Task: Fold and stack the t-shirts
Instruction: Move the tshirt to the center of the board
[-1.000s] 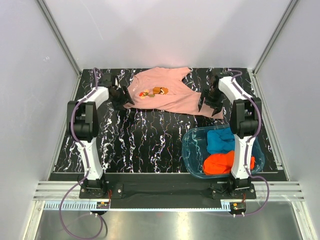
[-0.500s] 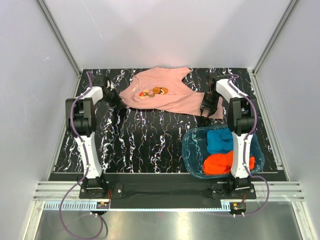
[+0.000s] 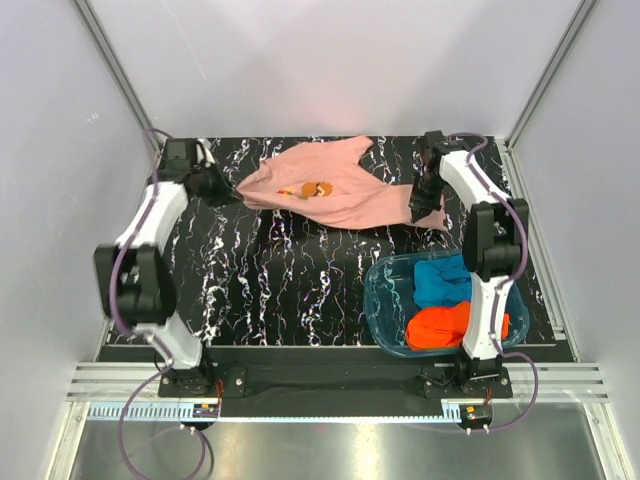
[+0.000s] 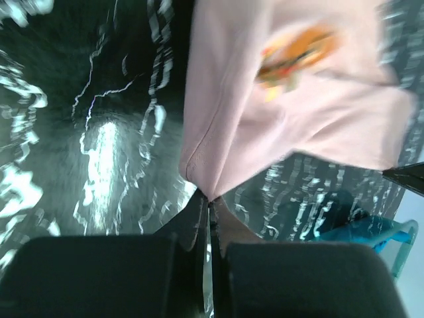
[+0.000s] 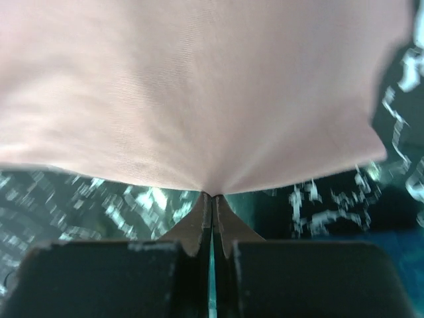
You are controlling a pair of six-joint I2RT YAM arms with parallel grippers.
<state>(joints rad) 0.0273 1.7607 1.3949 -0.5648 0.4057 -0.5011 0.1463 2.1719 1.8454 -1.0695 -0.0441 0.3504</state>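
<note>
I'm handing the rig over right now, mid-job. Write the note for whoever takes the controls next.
The left gripper is shut on the left edge of the pink shirt. The right gripper is shut on its right edge.
The pink shirt is stretched between them over the far part of the table, unfolded, print up.
The blue shirt and the orange-red shirt lie bunched in the tub, near right.
Done: nothing folded or stacked.
Left: fold all three, then stack.
</note>
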